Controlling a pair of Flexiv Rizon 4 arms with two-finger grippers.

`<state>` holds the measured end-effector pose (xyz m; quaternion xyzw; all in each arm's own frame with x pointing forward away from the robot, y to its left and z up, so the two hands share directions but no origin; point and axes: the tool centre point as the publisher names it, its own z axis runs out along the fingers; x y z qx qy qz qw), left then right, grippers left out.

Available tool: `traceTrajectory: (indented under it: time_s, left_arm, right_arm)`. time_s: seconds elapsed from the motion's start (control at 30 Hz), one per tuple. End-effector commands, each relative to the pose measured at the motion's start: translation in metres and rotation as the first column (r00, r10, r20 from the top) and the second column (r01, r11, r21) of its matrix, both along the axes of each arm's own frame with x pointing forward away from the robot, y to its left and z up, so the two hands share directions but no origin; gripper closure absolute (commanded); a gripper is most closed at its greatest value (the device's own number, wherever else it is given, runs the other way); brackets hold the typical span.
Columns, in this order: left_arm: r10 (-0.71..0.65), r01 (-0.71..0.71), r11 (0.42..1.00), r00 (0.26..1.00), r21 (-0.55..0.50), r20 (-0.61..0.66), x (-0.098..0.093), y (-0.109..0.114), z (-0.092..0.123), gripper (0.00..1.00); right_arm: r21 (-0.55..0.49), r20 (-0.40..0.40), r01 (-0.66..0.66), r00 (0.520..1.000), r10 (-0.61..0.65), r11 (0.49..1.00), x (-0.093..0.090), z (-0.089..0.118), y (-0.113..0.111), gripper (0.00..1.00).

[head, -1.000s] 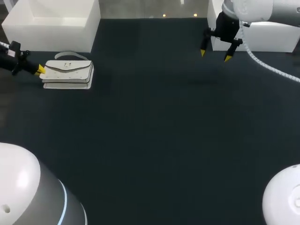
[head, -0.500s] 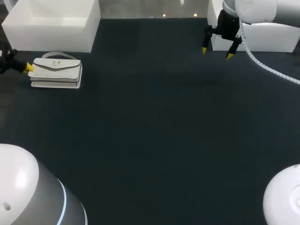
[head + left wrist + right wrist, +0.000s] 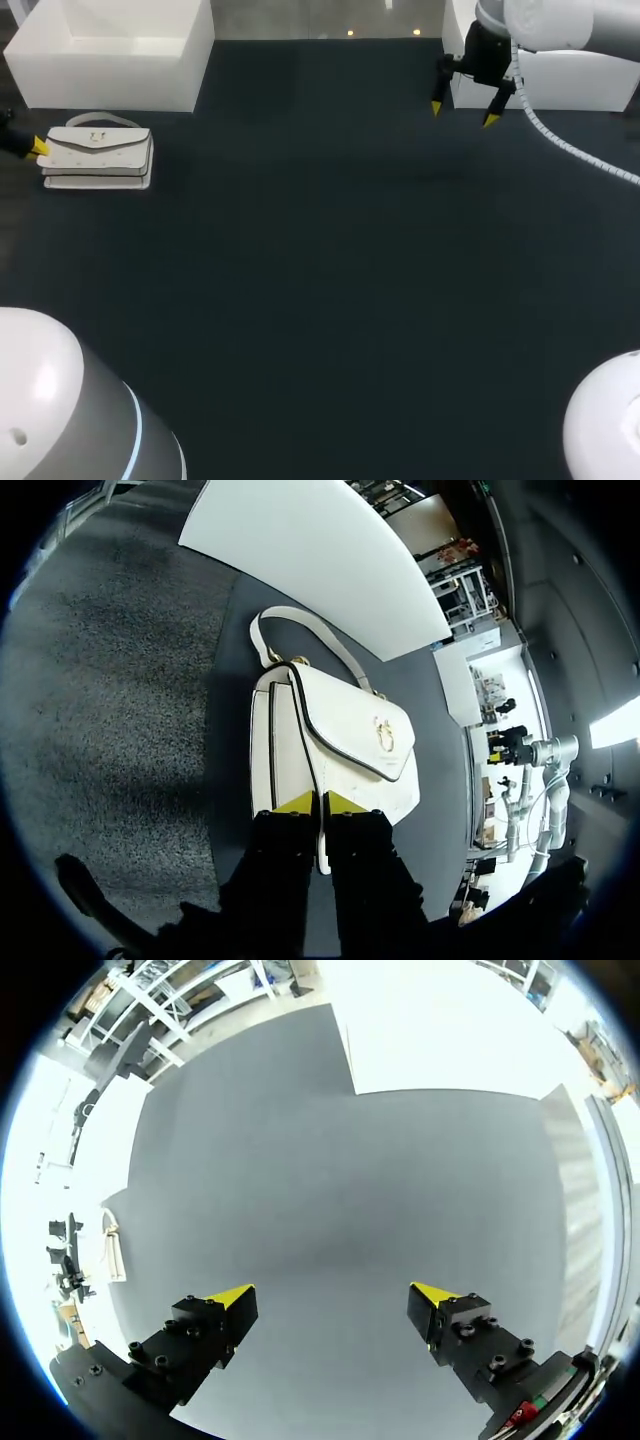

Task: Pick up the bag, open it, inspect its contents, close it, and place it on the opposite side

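A white flap handbag [image 3: 98, 157] with a gold clasp and a short handle lies at the far left of the dark table. My left gripper [image 3: 38, 148] comes in from the left edge and is shut on the bag's left end. In the left wrist view the two yellow tips [image 3: 320, 802] stand close together, pinching the bag [image 3: 335, 740] at its black-trimmed edge, with the handle lying ahead of them. My right gripper [image 3: 462, 112] hangs open at the back right, far from the bag. Nothing is between its fingers [image 3: 335, 1302], and only table is below it.
A white box [image 3: 110, 50] stands at the back left just behind the bag, also seen beyond the bag in the left wrist view [image 3: 320, 550]. A second white box [image 3: 580, 75] stands at the back right behind my right gripper.
My left gripper has drawn back to the left and the bag has slid left with it, towards the table's edge. My right gripper rose slightly, then kept still.
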<state>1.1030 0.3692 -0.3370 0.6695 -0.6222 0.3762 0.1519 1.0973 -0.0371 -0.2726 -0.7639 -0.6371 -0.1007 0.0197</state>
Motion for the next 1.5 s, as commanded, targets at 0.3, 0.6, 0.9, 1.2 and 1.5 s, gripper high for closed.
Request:
traceTrajectory:
  time_s: [0.3, 0.6, 0.9, 1.2, 1.5]
  left_arm:
    - [-0.273, 0.26, 0.962, 0.928, -0.083, -0.255, 0.002, 0.023, -0.011, 1.0]
    - [-0.252, 0.236, 0.967, 0.936, -0.095, -0.247, 0.014, 0.026, -0.015, 1.0]
    - [-0.218, 0.203, 0.975, 0.947, -0.086, -0.237, 0.025, 0.027, -0.012, 0.05]
    - [-0.189, 0.199, 0.98, 0.957, 0.026, -0.221, 0.007, 0.017, 0.024, 0.0]
    - [-0.083, 0.154, 0.959, 0.955, 0.237, -0.285, -0.028, -0.003, 0.064, 0.0]
  right_arm:
    - [-0.004, 0.0, 0.002, 1.0, -0.002, 1.0, 0.0, 0.0, 0.001, 0.0]
    - [-0.004, 0.0, 0.002, 1.0, -0.002, 1.0, 0.0, 0.0, 0.001, 0.0]
    - [-0.004, 0.0, 0.002, 1.0, -0.002, 1.0, 0.0, 0.0, 0.001, 0.0]
    - [-0.004, 0.0, 0.002, 1.0, -0.002, 1.0, 0.0, 0.0, 0.001, 0.0]
    - [-0.004, 0.0, 0.002, 1.0, -0.002, 1.0, 0.0, 0.0, 0.001, 0.0]
